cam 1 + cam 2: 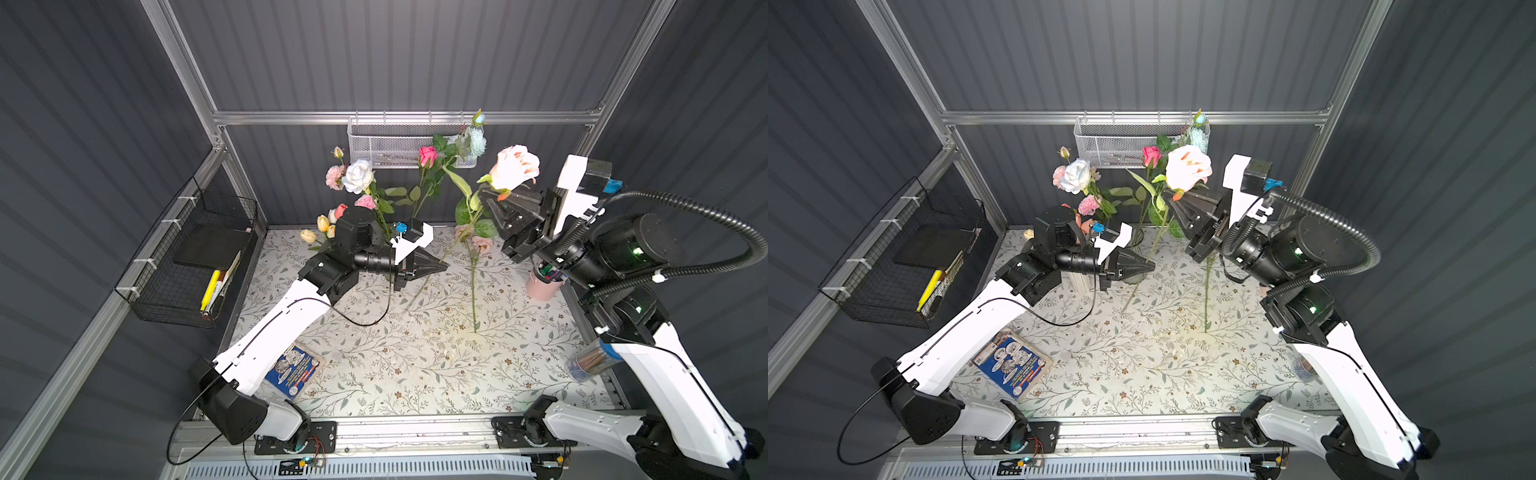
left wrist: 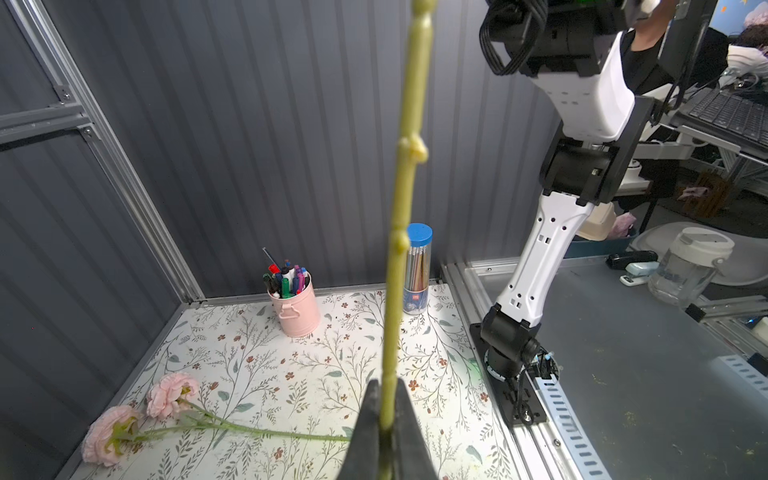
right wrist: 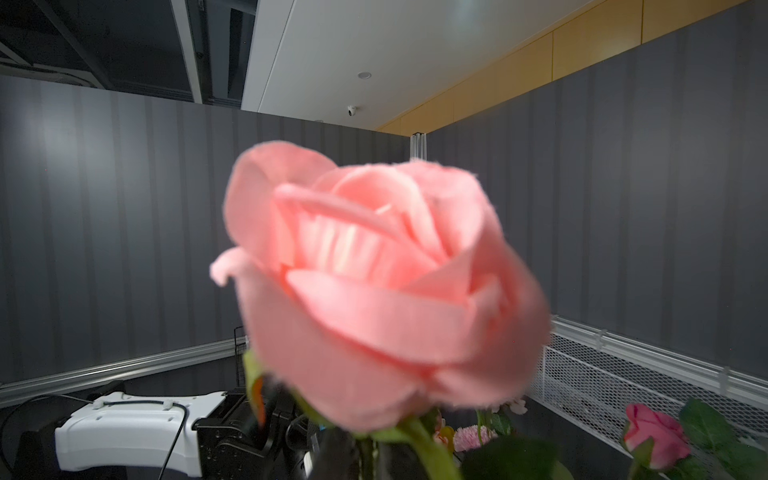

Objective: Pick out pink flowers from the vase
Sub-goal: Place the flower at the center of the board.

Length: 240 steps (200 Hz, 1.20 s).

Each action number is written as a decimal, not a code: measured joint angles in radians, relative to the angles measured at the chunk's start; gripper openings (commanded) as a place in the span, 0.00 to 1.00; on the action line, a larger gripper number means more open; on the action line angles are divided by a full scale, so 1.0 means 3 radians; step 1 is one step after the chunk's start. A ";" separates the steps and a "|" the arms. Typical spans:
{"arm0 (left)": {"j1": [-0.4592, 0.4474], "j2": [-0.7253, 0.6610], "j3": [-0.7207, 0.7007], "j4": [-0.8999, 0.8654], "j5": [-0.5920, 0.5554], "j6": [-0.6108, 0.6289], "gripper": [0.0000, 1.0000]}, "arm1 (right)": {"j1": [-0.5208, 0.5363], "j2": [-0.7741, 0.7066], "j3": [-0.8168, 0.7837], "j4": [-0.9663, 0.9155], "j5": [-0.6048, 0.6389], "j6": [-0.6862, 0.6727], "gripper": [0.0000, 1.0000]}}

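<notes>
Right arm reared high, right jaws pinching the pale pink rose under its bloom; left arm stretched level over the worktop, left jaws clamped on its stem.

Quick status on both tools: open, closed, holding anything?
Left tool: closed on the pink rose, low on its stem.
Right tool: closed on the same rose, just under the bloom.
</notes>
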<state>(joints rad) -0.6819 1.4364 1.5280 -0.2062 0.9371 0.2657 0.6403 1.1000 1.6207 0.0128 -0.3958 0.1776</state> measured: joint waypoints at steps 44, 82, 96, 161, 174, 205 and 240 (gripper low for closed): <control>0.0000 -0.0117 -0.0318 0.0417 -0.0069 -0.0291 0.00 | 0.0000 -0.0352 -0.0526 0.0050 0.0225 -0.0039 0.77; 0.0000 -0.0131 -0.0549 0.0910 -0.0206 -0.0668 0.00 | 0.0000 -0.0787 -0.1127 0.0121 0.0296 0.0175 0.72; 0.0000 -0.0131 -0.0586 0.1071 -0.0237 -0.0782 0.00 | 0.0000 -0.0813 -0.1273 0.0229 0.0238 0.0329 0.70; -0.0031 -0.0127 -0.0654 0.1423 -0.0270 -0.1015 0.00 | 0.0000 -0.0404 -0.1525 0.0441 0.0130 0.0814 0.66; -0.0039 -0.0126 -0.0656 0.1438 -0.0268 -0.1027 0.00 | 0.0000 -0.0324 -0.1525 0.0518 0.0121 0.0879 0.62; -0.0045 -0.0121 -0.0656 0.1442 -0.0267 -0.1049 0.00 | 0.0000 -0.0167 -0.1526 0.0710 0.0074 0.0994 0.32; -0.0045 -0.0098 -0.0656 0.1439 -0.0240 -0.1081 0.00 | 0.0001 -0.0104 -0.1567 0.0785 0.0099 0.1017 0.00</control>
<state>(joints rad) -0.6952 1.4071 1.3312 0.2256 0.8650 -0.0586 0.6407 1.0687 1.1507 0.2481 -0.3660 0.4828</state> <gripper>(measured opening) 0.065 0.052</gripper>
